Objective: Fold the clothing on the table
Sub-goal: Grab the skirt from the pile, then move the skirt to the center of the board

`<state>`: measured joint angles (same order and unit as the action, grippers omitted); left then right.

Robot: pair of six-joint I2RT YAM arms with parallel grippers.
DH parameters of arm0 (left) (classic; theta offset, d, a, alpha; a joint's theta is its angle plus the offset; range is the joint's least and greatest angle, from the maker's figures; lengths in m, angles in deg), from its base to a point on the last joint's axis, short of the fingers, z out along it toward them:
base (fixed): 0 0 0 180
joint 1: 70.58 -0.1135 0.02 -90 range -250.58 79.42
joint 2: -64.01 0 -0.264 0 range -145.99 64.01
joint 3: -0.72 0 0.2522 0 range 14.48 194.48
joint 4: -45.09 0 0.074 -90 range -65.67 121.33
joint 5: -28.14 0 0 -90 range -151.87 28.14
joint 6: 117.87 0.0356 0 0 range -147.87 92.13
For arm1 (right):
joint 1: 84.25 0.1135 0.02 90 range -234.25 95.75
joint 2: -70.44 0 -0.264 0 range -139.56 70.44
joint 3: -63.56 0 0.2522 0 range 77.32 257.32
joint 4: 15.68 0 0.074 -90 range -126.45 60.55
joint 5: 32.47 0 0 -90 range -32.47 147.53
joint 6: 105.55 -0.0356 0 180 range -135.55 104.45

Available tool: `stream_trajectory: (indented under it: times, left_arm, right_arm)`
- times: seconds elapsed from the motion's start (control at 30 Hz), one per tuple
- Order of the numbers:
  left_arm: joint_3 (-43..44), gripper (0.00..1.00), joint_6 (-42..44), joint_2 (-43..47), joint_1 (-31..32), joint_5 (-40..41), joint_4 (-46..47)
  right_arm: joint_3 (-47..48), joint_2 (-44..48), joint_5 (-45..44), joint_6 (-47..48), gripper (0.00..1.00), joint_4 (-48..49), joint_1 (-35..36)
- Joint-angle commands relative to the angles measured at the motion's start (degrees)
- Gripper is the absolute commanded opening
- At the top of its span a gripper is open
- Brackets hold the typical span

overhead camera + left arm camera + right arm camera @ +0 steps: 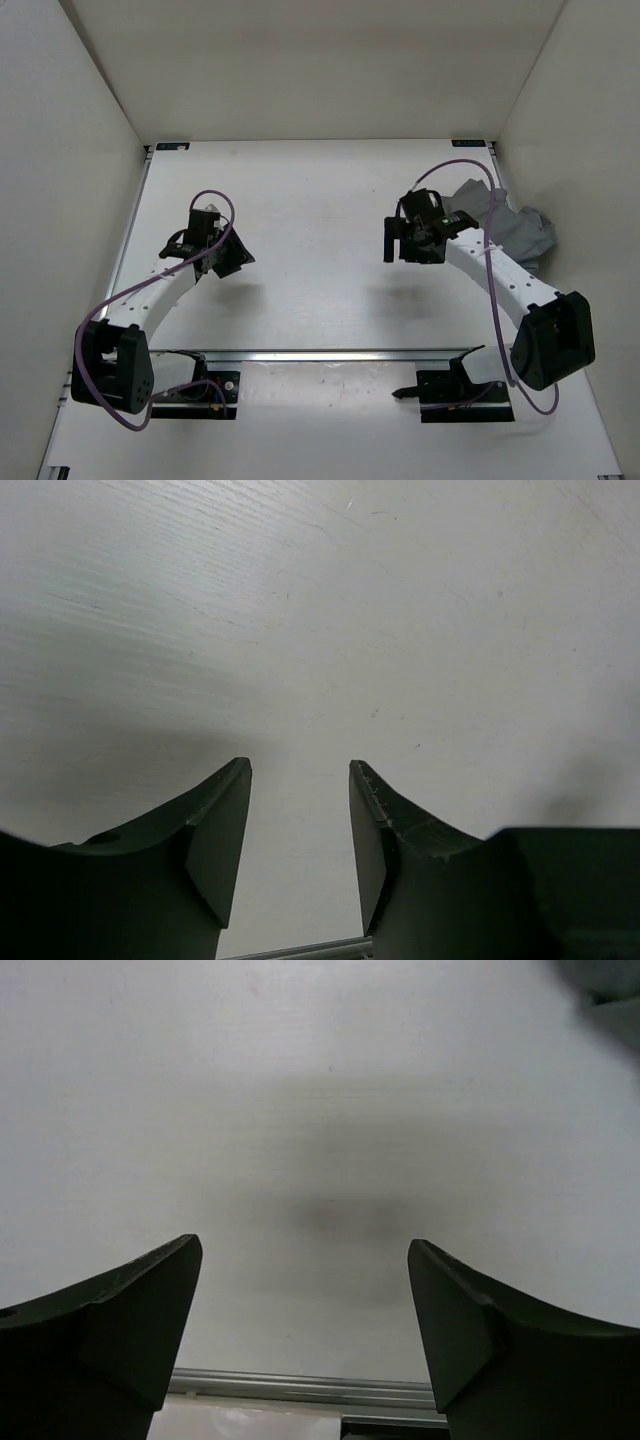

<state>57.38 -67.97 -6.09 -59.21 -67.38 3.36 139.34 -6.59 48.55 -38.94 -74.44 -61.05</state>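
The clothing (512, 222), a wrinkled mid-grey garment, lies bunched up at the far right of the white table (310, 180), against the right wall. My right gripper (408, 252) hangs over bare table just left of the garment, open, with nothing between its fingers (305, 1245). A grey blur in the top right corner of the right wrist view is the clothing's edge (612, 978). My left gripper (228, 260) hovers over the left half of the table, far from the garment. It is open too (300, 770), with only white tabletop between its fingers.
A metal rail (340, 354) runs across the near side in front of both arm bases, and shows at the bottom of the right wrist view (300, 1385). White walls close in the left, far and right sides. Purple cables (495, 290) loop along both arms.
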Motion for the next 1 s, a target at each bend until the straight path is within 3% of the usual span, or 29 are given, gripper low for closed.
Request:
stream_trajectory:
  times: [0.0, 0.13, 0.27, 0.4, 0.47, 0.5, 0.57, 0.7, 0.8, 0.9, 0.97]
  left_arm:
    - [-0.4, 0.55, -0.1, 0.2, 0.2, -0.4, 0.7]
    - [-0.7, 0.55, -0.4, 0.2, 0.3, -0.6, 1.4]
    - [-0.2, 0.55, -0.8, -0.4, 1.2, -0.4, 1.2]
    - [-0.4, 0.54, -0.9, -0.2, 1.5, -0.5, 1.0]
    - [-0.4, 0.55, -0.9, 0.1, 1.3, -0.4, 1.3]
    - [-0.4, 0.55, -0.8, -0.1, 0.8, -0.4, 1.3]
    - [0.0, 0.55, 0.0, -0.2, 0.9, -0.4, 0.9]
    - [-0.3, 0.55, -0.6, -0.3, 0.8, -0.5, 1.0]
    - [-1.1, 0.54, -0.6, 0.4, 0.1, 0.0, 1.1]
    - [-0.3, 0.55, 0.5, 1.0, -2.8, 0.0, 0.1]
    - [1.0, 0.55, 2.0, 1.8, -6.0, -1.5, -2.2]
  right_arm:
    - [-0.6, 0.7, 1.2, 0.2, 0.82, 4.5, -2.2]
    - [1.3, 0.2, 4.9, 4.3, 0.89, 6.0, -14.5]
    - [5.0, -7.1, 5.3, 6.1, 0.94, 6.0, -26.3]
    - [7.1, -16.7, 3.5, 7.1, 0.95, 7.4, -31.7]
    - [10.0, -20.8, 4.0, 6.8, 0.84, 6.8, -32.7]
    - [10.7, -22.9, 4.2, 7.3, 0.68, 5.6, -32.8]
    - [13.7, -24.1, 5.1, 7.8, 0.0, 4.0, -31.4]
    - [17.2, -18.0, 7.6, 8.9, 0.0, 5.2, -24.4]
    - [23.0, -13.8, 17.9, 8.5, 0.01, 5.2, -17.4]
    - [33.1, -12.9, 22.9, 6.0, 0.0, 3.2, -9.7]
    - [47.4, -15.9, 24.3, 5.8, 0.0, -2.4, -6.4]
